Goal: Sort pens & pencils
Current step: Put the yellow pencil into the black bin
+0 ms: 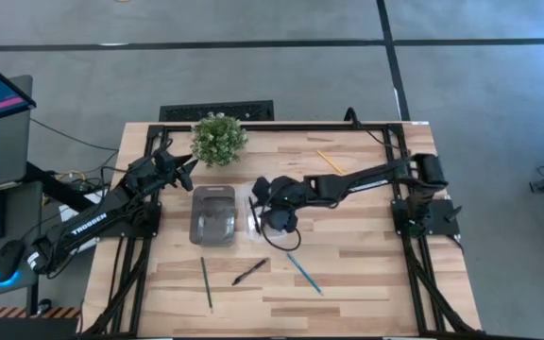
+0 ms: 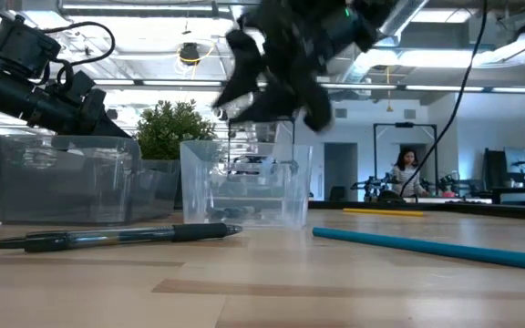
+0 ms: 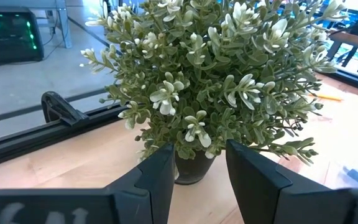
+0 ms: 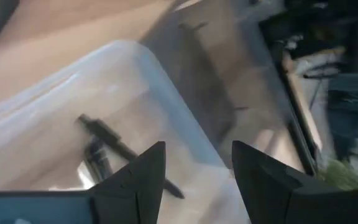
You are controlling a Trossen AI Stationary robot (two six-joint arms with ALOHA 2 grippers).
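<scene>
Below right jaws (open), pens (image 4: 107,146)

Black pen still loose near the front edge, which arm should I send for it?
Probably right. The right gripper, open and empty, hangs over the clear bin that holds pens, just behind the black pen. The left gripper sits farther back, open, facing the plant.

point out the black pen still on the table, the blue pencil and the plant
black pen (image 1: 250,272), high view, middle of its barrel
blue pencil (image 1: 304,273), high view, middle of its shaft
plant (image 1: 219,138), high view, centre of its foliage
</scene>
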